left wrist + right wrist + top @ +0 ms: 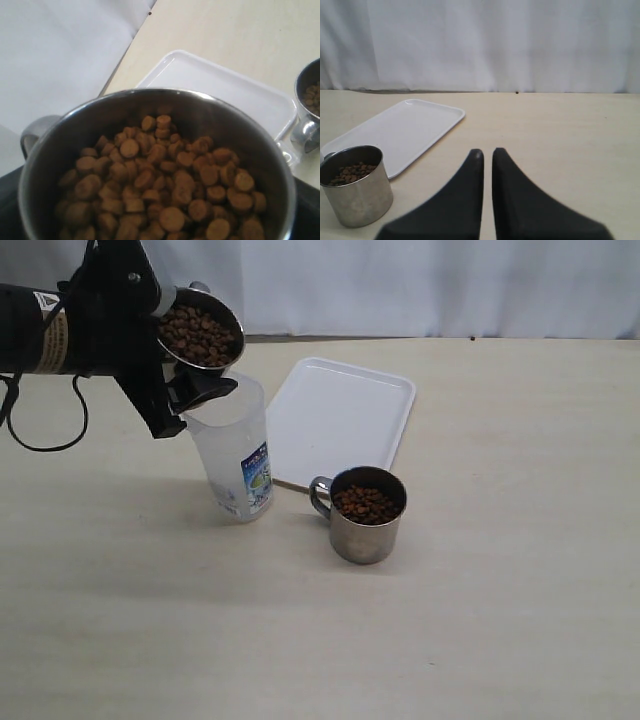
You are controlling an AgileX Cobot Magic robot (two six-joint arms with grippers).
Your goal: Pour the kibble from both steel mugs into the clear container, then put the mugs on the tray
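My left gripper (186,342) is shut on a steel mug (203,328), holding it tilted above the mouth of the clear container (236,455). That mug is full of kibble (160,185), and its rim (165,92) fills the left wrist view. The container stands upright with a blue-and-white label low on its side; I see no pellets inside it. The second steel mug (367,525) stands on the table with kibble (366,504) in it, handle toward the container. The white tray (340,415) lies behind both and carries nothing. My right gripper (487,152) is shut and holds nothing, hovering over bare table to the right of the second mug (357,192).
A white curtain (480,45) closes off the far edge of the table. The left arm's cable (40,435) hangs over the table's left side. Light wooden tabletop (500,570) spreads to the right and front of the mug.
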